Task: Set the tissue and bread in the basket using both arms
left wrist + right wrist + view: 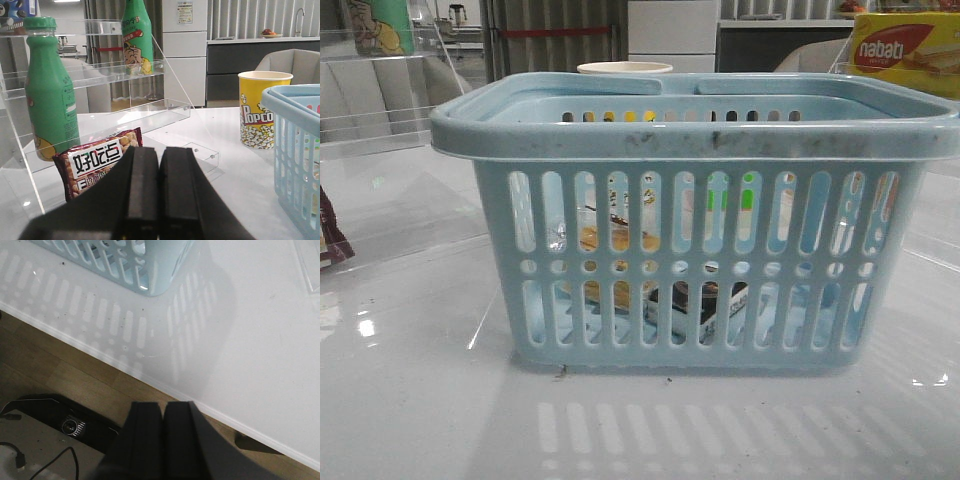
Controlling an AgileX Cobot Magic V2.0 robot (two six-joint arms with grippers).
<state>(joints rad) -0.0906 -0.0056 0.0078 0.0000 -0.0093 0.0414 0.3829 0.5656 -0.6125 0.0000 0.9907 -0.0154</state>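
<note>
Light-blue basket (695, 230) sits centre on white surface (420, 400). Bread (610, 245) and tissue (705, 305) lie inside, seen through slots, bread toward left, tissue low in middle. Left claw (159, 195) pressed closed, empty, near red snack packet (95, 160). Right claw (164, 440) closed, empty, beyond surface edge.

Left gripper (159, 200) sits at bottom centre of the left wrist frame, black jaws pressed together, nothing between them. Right gripper (163, 440) at bottom centre of the right wrist frame, jaws likewise closed and empty. Neither arm shows in the front frame.
</note>
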